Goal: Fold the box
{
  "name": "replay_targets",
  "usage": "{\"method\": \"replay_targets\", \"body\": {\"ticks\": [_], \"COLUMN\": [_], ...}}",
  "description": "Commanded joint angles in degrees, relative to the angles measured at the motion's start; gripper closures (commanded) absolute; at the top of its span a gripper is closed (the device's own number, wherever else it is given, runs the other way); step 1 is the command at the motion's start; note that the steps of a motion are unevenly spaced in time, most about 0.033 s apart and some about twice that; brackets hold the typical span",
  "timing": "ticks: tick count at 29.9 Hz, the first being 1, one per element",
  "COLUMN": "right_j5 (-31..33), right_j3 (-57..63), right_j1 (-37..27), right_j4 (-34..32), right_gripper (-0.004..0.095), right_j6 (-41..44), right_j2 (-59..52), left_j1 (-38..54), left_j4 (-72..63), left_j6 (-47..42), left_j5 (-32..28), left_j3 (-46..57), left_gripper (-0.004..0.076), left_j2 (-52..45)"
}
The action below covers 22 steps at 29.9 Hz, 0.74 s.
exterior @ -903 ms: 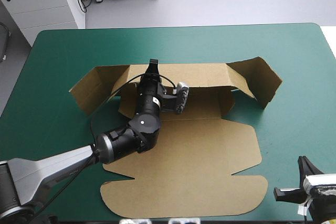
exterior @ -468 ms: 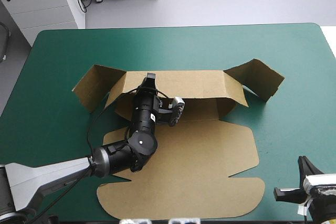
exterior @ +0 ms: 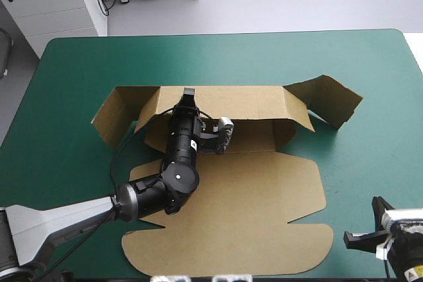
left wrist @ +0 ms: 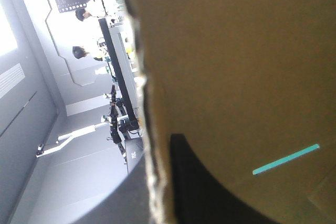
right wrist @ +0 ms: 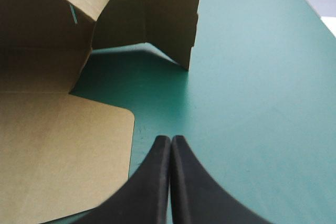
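Brown box (exterior: 251, 189), wall inside left claw (exterior: 188, 92)

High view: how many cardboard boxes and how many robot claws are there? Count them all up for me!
Brown box: 1
Black grippers: 2 (left gripper shut on the box's raised back wall; right gripper shut, holding nothing)
Total: 3
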Motion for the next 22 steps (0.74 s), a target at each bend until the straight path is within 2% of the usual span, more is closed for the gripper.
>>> {"method": "replay_targets", "body": {"ticks": [1, 4, 9, 22], "right_j5": [-2.4, -1.9, -1.4, 4.6], "right_j3": [-6.7, -13.8, -26.4, -53.8], "right_j1": [-0.1, -0.1, -0.1, -0.1], "right_j4": [2.4, 7.5, 16.8, 17.9], "right_gripper": [0.0927, 0.0927, 0.0927, 0.0923], "right_j6": [0.9, 0.4, -5.3, -4.8], "right_j2": [9.3, 18.3, 33.1, 64.2], "left_j1": [-0.3, -0.3, -0.3, -0.3], "left_j4": [3.6, 3.9, 3.9, 3.9], "left_j6": [-0.5, -0.5, -2.9, -5.4], "left_j5": [1.2, 1.2, 1.2, -0.8], "left_j3": [-3.1, -3.5, -3.5, -3.5], "left_gripper": [0.0731, 0.0731, 0.0731, 0.0731], "left_j2": [-2.3, -2.3, -2.3, -2.3]}}
